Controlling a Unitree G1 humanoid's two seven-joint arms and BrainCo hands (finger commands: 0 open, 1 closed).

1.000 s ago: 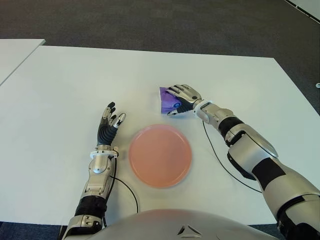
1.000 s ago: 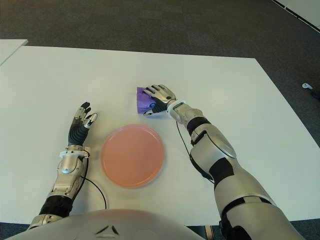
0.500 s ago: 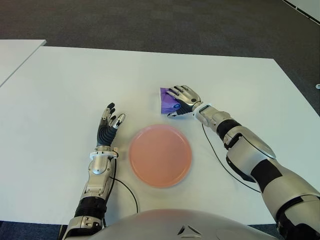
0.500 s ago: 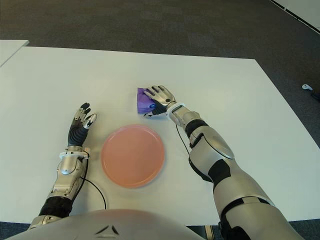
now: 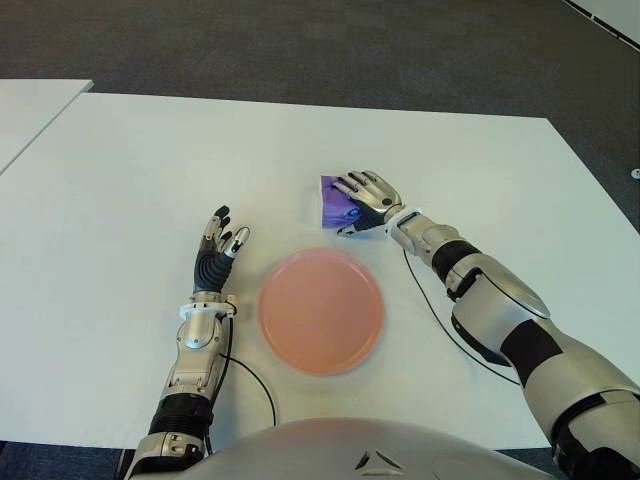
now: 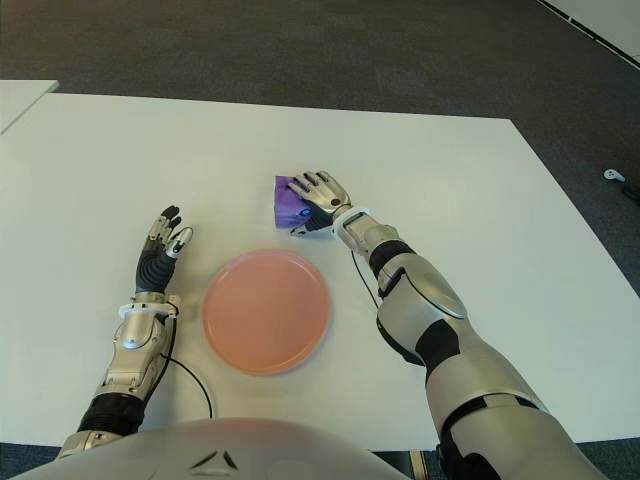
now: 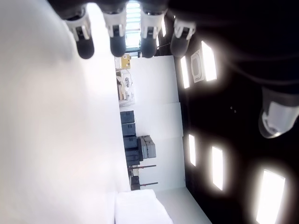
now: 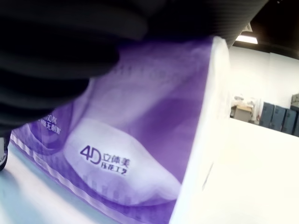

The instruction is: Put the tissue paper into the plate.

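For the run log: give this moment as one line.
right hand: over tissue pack, fingers on it, not lifted | left hand: open, left of plate | plate: empty | table: pack on it

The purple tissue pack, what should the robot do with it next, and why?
Probably close the right hand around the purple tissue pack and lift it. The fingers lie over it, it still sits on the table, and the pink plate is empty.

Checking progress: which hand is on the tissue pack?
The right hand, fingers draped over the purple tissue pack beyond the plate; the left hand is open, left of the plate.
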